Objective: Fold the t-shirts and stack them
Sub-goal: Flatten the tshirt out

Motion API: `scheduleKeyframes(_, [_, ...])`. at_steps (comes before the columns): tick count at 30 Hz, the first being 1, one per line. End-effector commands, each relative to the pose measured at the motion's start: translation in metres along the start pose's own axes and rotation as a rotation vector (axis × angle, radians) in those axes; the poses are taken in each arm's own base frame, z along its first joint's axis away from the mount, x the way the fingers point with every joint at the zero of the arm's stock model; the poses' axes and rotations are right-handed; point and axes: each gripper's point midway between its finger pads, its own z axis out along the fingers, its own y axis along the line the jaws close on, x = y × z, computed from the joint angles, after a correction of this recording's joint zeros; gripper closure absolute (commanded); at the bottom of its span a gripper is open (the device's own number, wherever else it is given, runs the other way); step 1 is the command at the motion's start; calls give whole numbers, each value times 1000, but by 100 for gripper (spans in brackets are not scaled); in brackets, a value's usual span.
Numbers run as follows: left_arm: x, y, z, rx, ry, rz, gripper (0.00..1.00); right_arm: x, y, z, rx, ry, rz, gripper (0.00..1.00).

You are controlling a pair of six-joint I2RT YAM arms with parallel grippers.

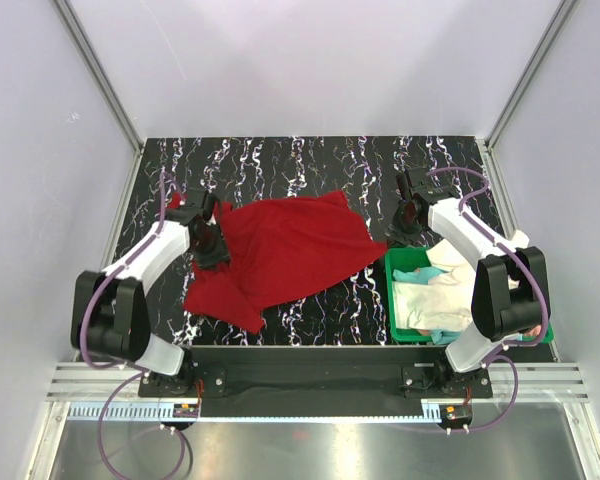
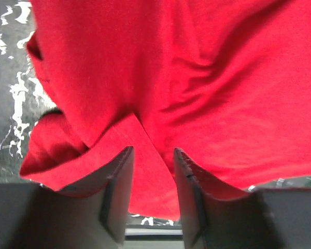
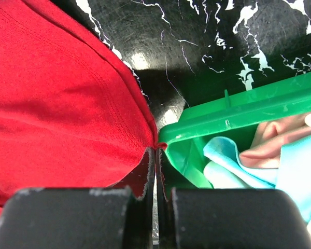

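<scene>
The deep red t-shirt point(image 1: 290, 248) lies loosely spread and crumpled on the black marbled table. My left gripper point(image 1: 212, 250) is at its left edge. In the left wrist view the left gripper point(image 2: 153, 150) is open, its fingers apart over the red cloth point(image 2: 197, 78). My right gripper point(image 1: 398, 232) is at the shirt's right corner. In the right wrist view the right gripper point(image 3: 156, 150) is shut on the tip of the red shirt's hem point(image 3: 67, 93). Cream-white point(image 1: 435, 295), teal point(image 3: 223, 153) and pinkish point(image 3: 272, 140) shirts lie bunched in the bin.
The green plastic bin point(image 1: 393, 300) stands at the near right, its corner point(image 3: 238, 111) right beside my right fingertips. White walls and metal posts enclose the table on three sides. Black marbled tabletop point(image 1: 310, 165) shows behind the red shirt.
</scene>
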Motion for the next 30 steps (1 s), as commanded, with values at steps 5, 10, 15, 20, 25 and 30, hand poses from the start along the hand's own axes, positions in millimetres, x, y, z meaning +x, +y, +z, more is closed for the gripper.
scheduleKeyframes(5, [-9,7,22,-54,13,82,62,-2,2,3,-27,-7,-3,100])
scheduleKeyframes(10, [-23,1,29,-46,-14,118,62,-4,4,3,-35,-14,-6,100])
scheduleKeyframes(15, [-16,9,35,-86,22,128,64,-3,2,3,-33,-12,-7,100])
scheduleKeyframes(20, [-12,17,34,-116,22,119,63,-3,4,4,-36,-14,-2,100])
scheduleKeyframes(25, [-8,26,30,-155,24,118,58,-2,7,2,-55,-1,-1,100])
scheduleKeyframes(30, [-6,29,21,-133,-37,116,57,0,7,2,-59,5,1,100])
